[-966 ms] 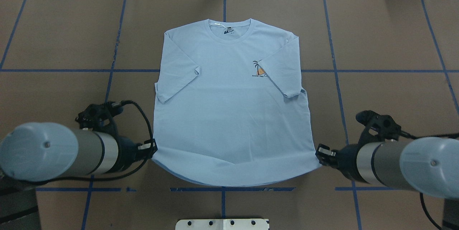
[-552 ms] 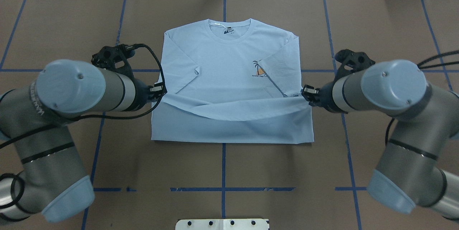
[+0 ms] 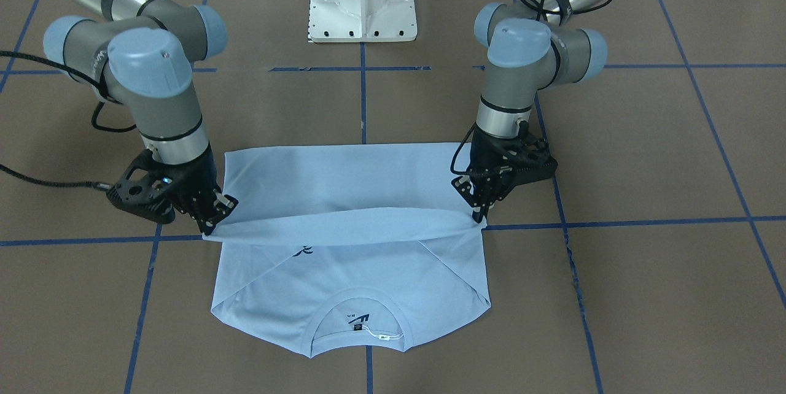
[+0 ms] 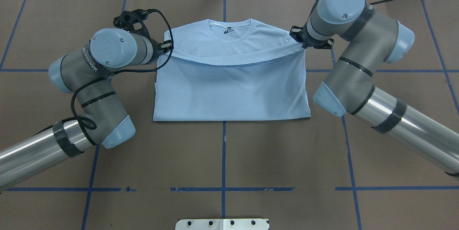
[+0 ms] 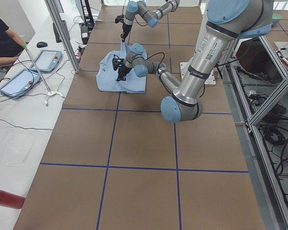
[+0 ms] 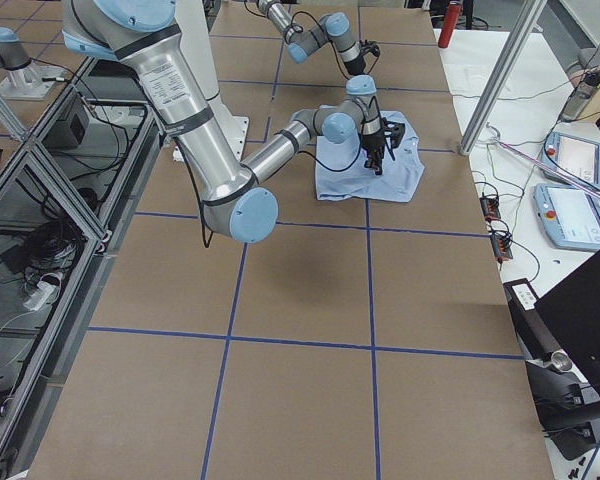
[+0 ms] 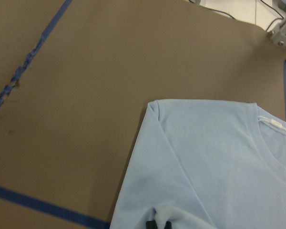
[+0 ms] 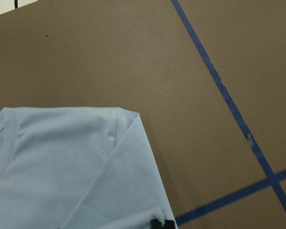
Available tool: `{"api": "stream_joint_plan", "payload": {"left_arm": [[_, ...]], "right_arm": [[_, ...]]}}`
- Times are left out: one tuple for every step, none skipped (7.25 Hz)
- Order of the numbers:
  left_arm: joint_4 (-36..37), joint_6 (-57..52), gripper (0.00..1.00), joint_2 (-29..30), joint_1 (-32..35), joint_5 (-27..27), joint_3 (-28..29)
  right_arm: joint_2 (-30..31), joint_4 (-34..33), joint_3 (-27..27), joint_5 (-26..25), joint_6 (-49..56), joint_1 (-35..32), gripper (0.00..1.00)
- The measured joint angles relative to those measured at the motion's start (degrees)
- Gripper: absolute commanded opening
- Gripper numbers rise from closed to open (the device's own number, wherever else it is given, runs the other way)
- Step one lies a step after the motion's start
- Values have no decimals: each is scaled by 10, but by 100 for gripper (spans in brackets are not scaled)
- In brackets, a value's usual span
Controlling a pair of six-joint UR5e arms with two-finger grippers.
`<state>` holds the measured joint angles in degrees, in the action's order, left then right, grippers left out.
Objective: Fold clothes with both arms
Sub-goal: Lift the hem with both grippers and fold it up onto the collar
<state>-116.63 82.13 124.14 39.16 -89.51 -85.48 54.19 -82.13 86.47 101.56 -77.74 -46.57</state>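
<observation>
Up by the shoulders, left gripper [image 4: 165, 48] and right gripper [image 4: 297, 40] are seemingly pinching hem corners of the limp T-shirt [image 4: 229, 90].

text: none readable; left arm [image 4: 88, 86] lettering: blurred

The palm print [image 3: 302, 251] is largely covered by the hem [image 3: 344, 226] of the T-shirt [image 3: 350, 283], and the left pincer [image 7: 158, 224] and right pincer [image 8: 164, 223] are cropped in the wrist views.

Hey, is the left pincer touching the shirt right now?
Touching. The overhead view shows the left pincer clamped on the shirt's raised hem corner, with cloth stretching away from it.
</observation>
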Motion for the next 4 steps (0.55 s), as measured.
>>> {"api": "stream_joint_plan", "payload": {"left_arm": [[-39, -9, 0, 19, 9, 4, 51], [-73, -15, 0, 30, 13, 10, 90], [-93, -24, 0, 35, 16, 17, 110], [-103, -37, 0, 37, 17, 20, 122]], "right_arm": [[-35, 38, -82, -1, 13, -8, 0], [-53, 80, -142, -2, 19, -12, 0], [-62, 105, -177, -3, 21, -13, 0], [-66, 116, -193, -5, 25, -14, 0]]}}
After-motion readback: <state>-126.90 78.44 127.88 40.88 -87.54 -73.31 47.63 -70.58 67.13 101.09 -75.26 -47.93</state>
